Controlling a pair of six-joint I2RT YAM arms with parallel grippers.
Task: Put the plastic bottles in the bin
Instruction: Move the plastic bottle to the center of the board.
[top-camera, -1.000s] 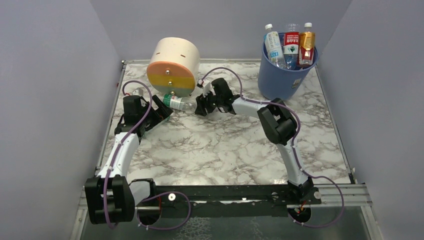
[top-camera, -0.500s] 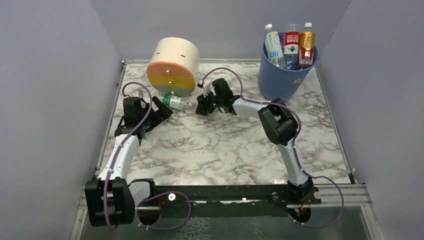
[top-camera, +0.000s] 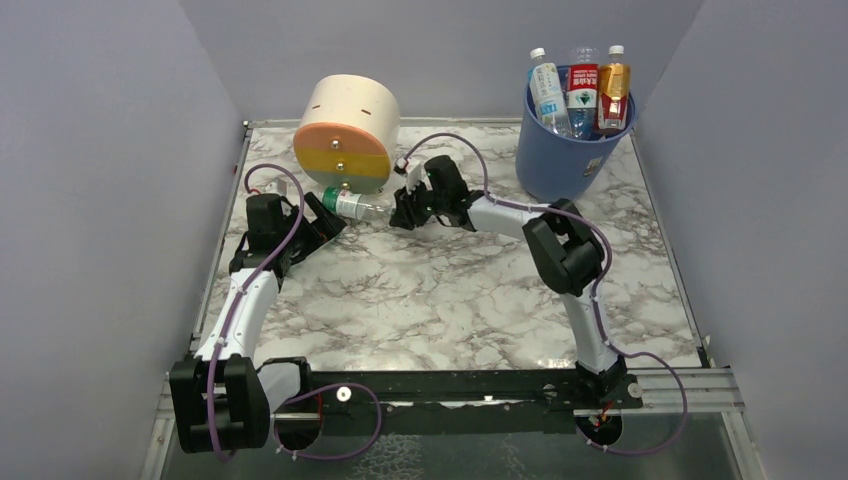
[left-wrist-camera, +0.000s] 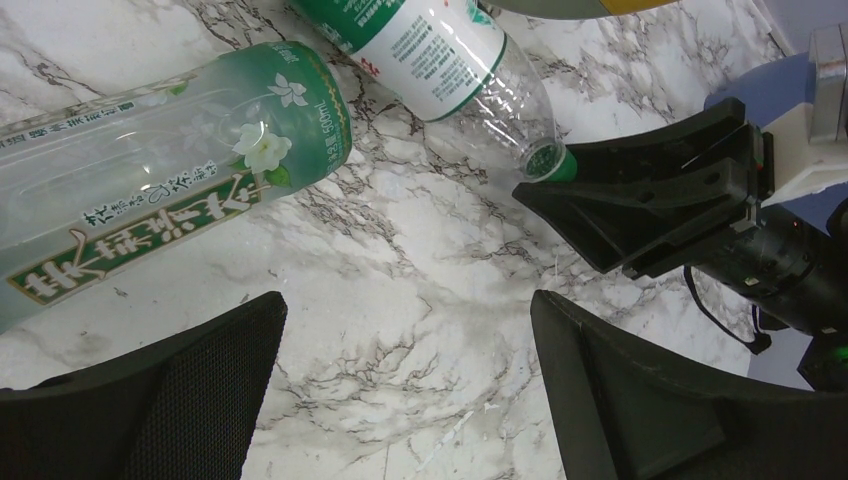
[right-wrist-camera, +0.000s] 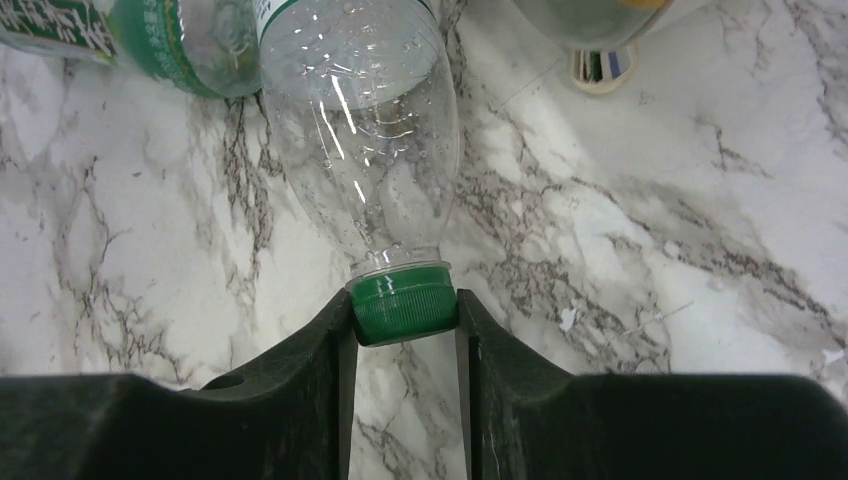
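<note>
A clear plastic bottle (top-camera: 357, 207) with a green label and a green cap (right-wrist-camera: 403, 308) lies on the marble table. My right gripper (right-wrist-camera: 405, 312) is shut on that cap, one finger on each side; the same gripper (top-camera: 399, 212) sits just right of the bottle. A second plastic bottle (left-wrist-camera: 170, 170) with a pale green flower label lies beside it. My left gripper (left-wrist-camera: 405, 305) hangs open over bare marble near both bottles, holding nothing. The blue bin (top-camera: 562, 150) stands at the back right with three bottles (top-camera: 582, 88) sticking out of its top.
A cream, orange and yellow cylinder (top-camera: 346, 130) lies on its side right behind the two loose bottles. Grey walls close in the table (top-camera: 450, 290) on the left, back and right. A black rail (top-camera: 450, 385) runs along the near edge.
My right gripper's fingers have closed onto the green cap. The right arm's elbow has shifted slightly right. The left arm has stayed still and open.
</note>
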